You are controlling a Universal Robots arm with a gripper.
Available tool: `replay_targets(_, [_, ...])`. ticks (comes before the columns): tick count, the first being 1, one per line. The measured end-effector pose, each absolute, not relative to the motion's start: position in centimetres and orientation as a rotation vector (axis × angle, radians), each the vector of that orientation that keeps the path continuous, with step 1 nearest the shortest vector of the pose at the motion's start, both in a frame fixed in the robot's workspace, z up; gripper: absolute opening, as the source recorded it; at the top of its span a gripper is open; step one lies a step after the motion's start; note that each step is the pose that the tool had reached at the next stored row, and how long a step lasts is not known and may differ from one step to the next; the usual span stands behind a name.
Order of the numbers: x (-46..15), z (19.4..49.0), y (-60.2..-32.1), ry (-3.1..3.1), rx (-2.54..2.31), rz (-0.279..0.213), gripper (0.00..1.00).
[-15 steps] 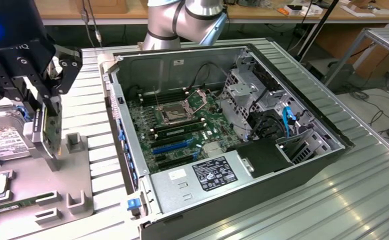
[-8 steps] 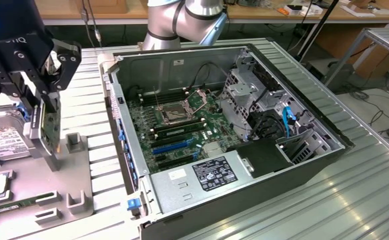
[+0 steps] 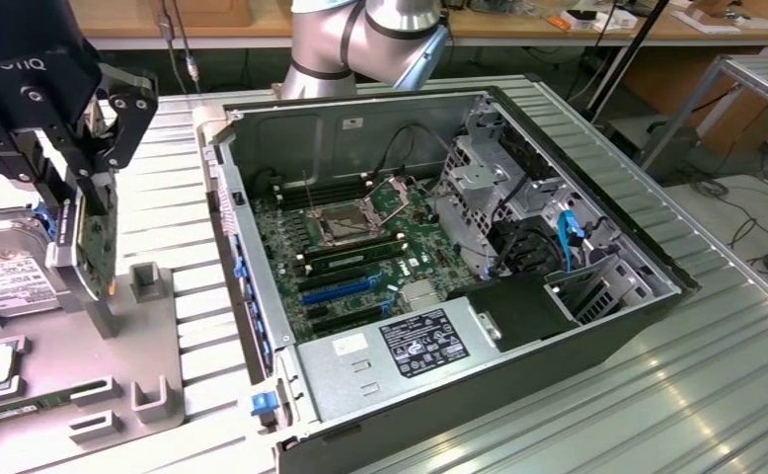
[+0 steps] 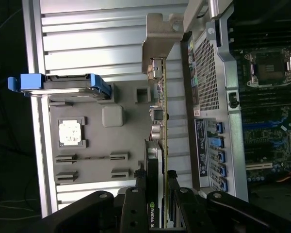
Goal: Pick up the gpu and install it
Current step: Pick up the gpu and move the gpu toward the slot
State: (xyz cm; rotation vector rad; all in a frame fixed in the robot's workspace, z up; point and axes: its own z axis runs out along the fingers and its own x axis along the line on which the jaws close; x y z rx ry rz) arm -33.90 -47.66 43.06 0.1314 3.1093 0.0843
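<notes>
Upright, the flat green gpu card with black shroud and silver bracket point(image 3: 92, 242) hangs on edge at nine o'clock in the exterior view, clamped in the black pincer point(image 3: 79, 193) over the grey slotted tray point(image 3: 160, 336). A bare strip of ribbed metal desk point(image 3: 180, 197) separates its edge from the open black computer case point(image 3: 516, 415) at three o'clock.

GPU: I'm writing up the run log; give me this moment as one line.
gripper: shut on gpu | gpu: on edge, over grey tray | computer case: open, gpu not installed

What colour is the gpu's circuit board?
Green. The gpu shows its board best in the exterior view.
</notes>
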Motion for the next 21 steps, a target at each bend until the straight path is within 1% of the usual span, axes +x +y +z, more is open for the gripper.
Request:
replay_targets(6, [-33.9,43.2,-47.7,3.110,0.131,0.084,0.27])
replay_targets(14, [-33.9,44.5,-47.7,3.109,0.131,0.085,0.27])
replay_targets(21, [-33.9,44.5,-47.7,3.109,0.131,0.085,0.27])
